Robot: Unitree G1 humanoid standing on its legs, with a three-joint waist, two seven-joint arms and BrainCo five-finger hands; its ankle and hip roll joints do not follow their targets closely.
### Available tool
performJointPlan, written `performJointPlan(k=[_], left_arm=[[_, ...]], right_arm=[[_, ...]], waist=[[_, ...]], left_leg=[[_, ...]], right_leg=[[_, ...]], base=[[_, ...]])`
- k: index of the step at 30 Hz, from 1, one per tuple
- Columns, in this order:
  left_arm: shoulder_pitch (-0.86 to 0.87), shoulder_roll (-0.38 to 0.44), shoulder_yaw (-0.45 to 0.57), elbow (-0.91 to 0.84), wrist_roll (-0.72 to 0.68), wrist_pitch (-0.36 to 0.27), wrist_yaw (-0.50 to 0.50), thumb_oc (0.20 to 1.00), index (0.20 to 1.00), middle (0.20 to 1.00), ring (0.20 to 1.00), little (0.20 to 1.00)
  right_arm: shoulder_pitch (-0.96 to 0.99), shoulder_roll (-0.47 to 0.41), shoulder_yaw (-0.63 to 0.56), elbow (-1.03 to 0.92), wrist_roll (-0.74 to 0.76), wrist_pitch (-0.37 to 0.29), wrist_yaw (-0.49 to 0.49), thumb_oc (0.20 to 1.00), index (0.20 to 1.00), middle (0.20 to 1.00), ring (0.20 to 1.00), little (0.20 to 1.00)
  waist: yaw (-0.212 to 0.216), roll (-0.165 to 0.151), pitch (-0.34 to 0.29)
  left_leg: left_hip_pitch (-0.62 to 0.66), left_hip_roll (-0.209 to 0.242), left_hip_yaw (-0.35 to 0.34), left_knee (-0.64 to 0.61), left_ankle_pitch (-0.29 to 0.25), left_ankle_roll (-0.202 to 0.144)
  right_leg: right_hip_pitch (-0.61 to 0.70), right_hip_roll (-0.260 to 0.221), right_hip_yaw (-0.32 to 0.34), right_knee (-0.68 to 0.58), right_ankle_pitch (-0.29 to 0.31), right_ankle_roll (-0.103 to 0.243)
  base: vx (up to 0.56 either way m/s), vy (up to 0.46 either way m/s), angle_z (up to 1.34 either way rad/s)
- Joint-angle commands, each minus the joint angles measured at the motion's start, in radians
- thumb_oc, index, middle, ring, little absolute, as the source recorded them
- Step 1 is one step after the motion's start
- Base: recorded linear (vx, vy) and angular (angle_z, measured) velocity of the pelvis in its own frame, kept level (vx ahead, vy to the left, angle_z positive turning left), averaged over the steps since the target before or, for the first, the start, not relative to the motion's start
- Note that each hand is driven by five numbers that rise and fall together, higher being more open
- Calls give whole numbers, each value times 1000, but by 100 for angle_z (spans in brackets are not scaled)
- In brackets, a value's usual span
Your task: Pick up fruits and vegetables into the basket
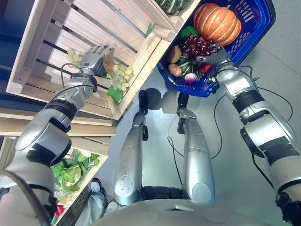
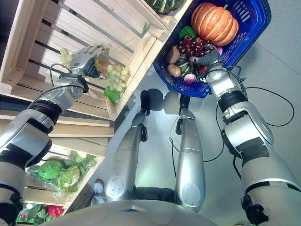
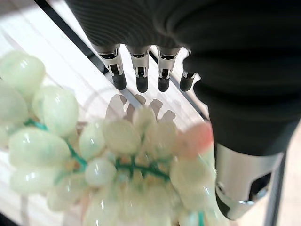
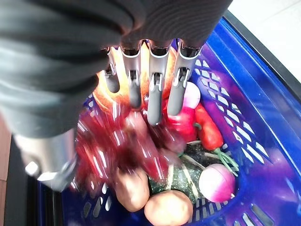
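The slatted pale wooden crate (image 1: 56,42) held the bunch of pale green grapes (image 1: 120,76), my next fruit to pick; my left hand (image 1: 94,59) hovered just above them, fingers straight and relaxed, holding nothing. I judged the next move called for curling round the bunch. The blue plastic basket (image 1: 256,26) carried an orange ribbed pumpkin (image 1: 217,22), red grapes (image 1: 197,46) and potatoes (image 4: 167,207); my right hand (image 1: 214,59) hung over them, fingers extended, nothing gripped
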Motion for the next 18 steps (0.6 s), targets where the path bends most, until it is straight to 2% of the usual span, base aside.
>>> performJointPlan(k=[1, 8, 15, 18], left_arm=[[-12, -24, 28, 61, 27, 10, -38, 1000, 1000, 1000, 1000, 1000], [-29, -26, -10, 87, 75, 4, -95, 1000, 1000, 1000, 1000, 1000], [-22, -31, -36, 87, 165, 22, -131, 1000, 1000, 1000, 1000, 1000], [-6, -25, -43, 82, 198, 48, -90, 1000, 1000, 1000, 1000, 1000]], right_arm=[[-58, -17, 40, 55, -52, 13, -3, 1000, 1000, 1000, 1000, 1000], [-61, -14, 45, 90, -40, 19, -45, 1000, 1000, 1000, 1000, 1000], [-32, -18, 9, 51, -22, -60, -148, 1000, 1000, 1000, 1000, 1000], [-17, -24, 1, 0, -8, -102, -218, 1000, 1000, 1000, 1000, 1000]], waist=[[-23, 76, -44], [-26, 66, -44], [-34, 51, -44], [-38, 44, -44]], left_leg=[[-49, -31, 44, 138, -106, 1], [-62, -27, 43, 141, -106, 5], [-74, -23, 40, 143, -109, 7], [-77, -22, 37, 138, -109, 6]], right_leg=[[67, 9, -36, -109, 13, 84], [57, 19, -31, -109, 19, 84], [49, 28, -24, -115, 28, 90], [49, 32, -20, -123, 32, 92]], base=[[0, 0, 0], [0, 0, 0], [0, 0, 0], [0, 0, 0]])
